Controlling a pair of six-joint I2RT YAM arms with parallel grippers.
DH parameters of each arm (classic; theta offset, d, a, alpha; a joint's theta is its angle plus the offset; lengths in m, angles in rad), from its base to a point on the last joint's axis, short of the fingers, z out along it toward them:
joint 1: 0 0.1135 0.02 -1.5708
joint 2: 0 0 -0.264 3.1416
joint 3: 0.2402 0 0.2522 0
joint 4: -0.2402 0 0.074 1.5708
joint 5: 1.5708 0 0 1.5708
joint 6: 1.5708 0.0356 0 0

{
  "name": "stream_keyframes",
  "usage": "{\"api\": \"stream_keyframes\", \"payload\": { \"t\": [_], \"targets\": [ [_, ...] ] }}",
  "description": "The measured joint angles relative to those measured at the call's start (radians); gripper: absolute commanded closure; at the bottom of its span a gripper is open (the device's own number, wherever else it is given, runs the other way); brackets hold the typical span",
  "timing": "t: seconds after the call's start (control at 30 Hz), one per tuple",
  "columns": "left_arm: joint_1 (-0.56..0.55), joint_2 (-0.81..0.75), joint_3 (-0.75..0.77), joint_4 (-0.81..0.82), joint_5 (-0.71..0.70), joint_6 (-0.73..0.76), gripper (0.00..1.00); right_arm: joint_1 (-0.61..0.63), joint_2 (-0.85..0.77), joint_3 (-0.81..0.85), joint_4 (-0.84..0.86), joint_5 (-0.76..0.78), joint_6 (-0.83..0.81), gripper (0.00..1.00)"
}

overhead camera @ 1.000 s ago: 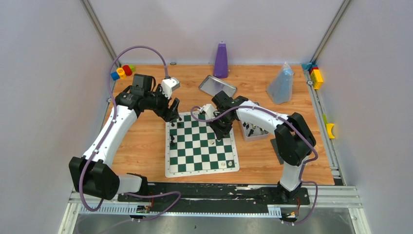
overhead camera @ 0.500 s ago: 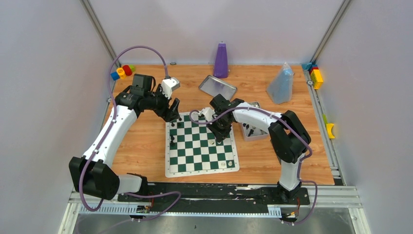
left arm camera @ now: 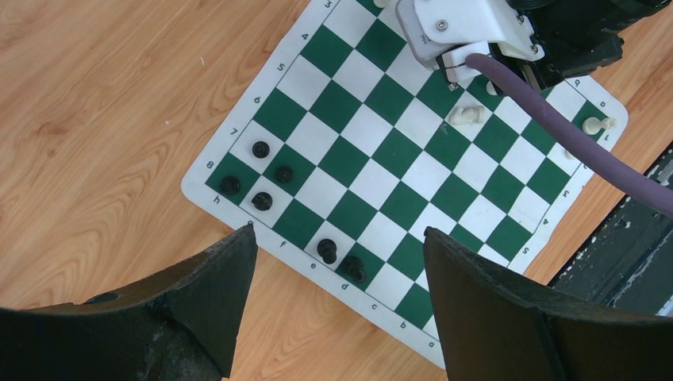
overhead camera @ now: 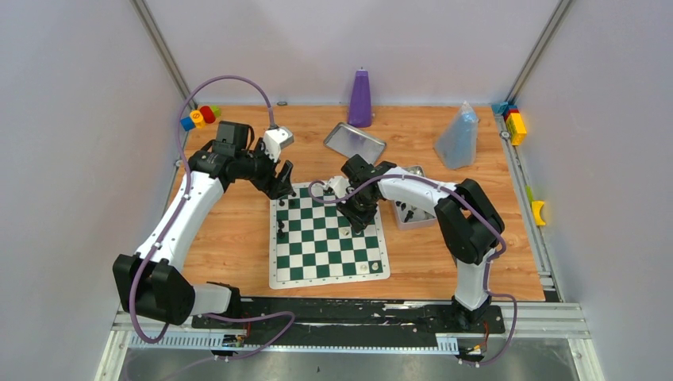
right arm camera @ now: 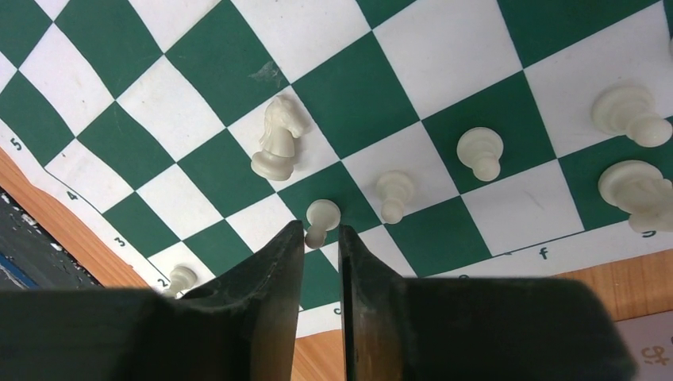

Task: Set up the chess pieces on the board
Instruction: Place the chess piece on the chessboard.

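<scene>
**Right claw at a white pawn, left claw gaping over the black corner**

I have the right claw (right arm camera: 321, 230) low over the board (overhead camera: 317, 262), on the side nearest the clear box (overhead camera: 414, 216) that stands on the desk (overhead camera: 230, 238) just off that edge. Its jaws are only a narrow slot apart, and the top of a white pawn (right arm camera: 322, 214) sits in that slot at the very tips, while the pawn's foot rests on the board close to the border. I cannot tell whether the fingers pinch the pawn or merely flank it.

Just beyond the tips, a white knight (right arm camera: 278, 147) seems to lie on its side. To one side of the claw, two more white pawns (right arm camera: 394, 190) stand roughly in line with the first. Past them, at the edge of my wrist view, are two larger white pieces (right arm camera: 631, 111). On the claw's other side, a fourth pawn (right arm camera: 182, 278) shows close against the outer face of a finger, by the border.

The left claw (left arm camera: 340, 230) hangs above the far corner of the board on its own side, jaws spread wide with nothing between them. Six black pieces (left arm camera: 262, 201) stand below it. Four are bunched in the corner squares just ahead of one fingertip, and two stand side by side near the border under the gap between the fingers. The two claws are well apart, with several bare squares between them
</scene>
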Motion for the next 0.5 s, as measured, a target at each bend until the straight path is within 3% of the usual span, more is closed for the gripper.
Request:
{"api": "stream_keyframes", "payload": {
  "t": [0.13, 0.5],
  "targets": [
    [0.000, 0.001, -0.001, 0.000, 0.001, 0.000, 0.16, 0.000, 0.000, 0.000, -0.001, 0.007, -0.005, 0.63],
    [0.000, 0.005, -0.005, 0.002, 0.001, 0.000, 0.16, -0.011, -0.018, 0.089, -0.061, 0.008, -0.005, 0.59]
  ]
}}
